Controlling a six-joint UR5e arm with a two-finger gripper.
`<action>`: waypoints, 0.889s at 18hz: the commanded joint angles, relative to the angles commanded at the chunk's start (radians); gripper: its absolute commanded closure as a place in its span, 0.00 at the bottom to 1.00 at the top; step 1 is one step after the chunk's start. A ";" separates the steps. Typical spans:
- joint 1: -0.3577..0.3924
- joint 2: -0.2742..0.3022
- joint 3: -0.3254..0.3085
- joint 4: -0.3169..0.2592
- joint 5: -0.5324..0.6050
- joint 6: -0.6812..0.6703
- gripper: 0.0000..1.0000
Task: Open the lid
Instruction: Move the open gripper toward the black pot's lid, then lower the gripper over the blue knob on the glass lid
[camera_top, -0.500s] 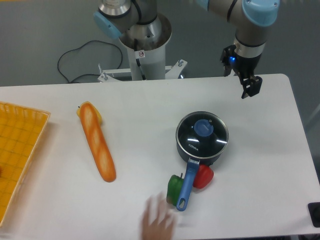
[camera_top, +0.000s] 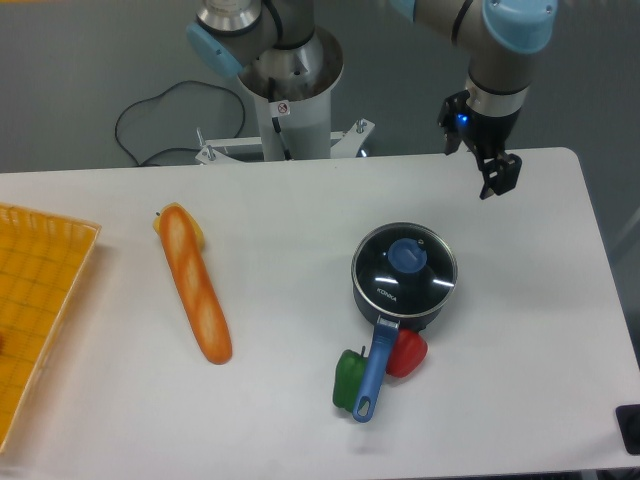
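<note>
The lid sits closed on the dark pot, right of centre on the white table. It is a dark glass disc with a metal rim and a round blue knob at its middle. The pot's blue handle runs toward the near edge, with a green pepper touching its left side and a red pepper touching its right. Bare tabletop surrounds the lid on the far, left and right sides.

The gripper hangs above the far right of the table, well apart from the lid; its fingers are spread.

A blurred hand seen at the near edge half a second ago is gone; the gripper has barely moved.

A baguette lies well to the left, and a yellow basket sits at the left edge.
</note>
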 joint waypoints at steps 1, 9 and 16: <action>0.002 -0.002 -0.006 0.000 0.000 -0.011 0.00; 0.008 0.009 -0.044 -0.002 -0.075 -0.014 0.00; 0.002 0.005 -0.037 0.012 -0.154 -0.043 0.00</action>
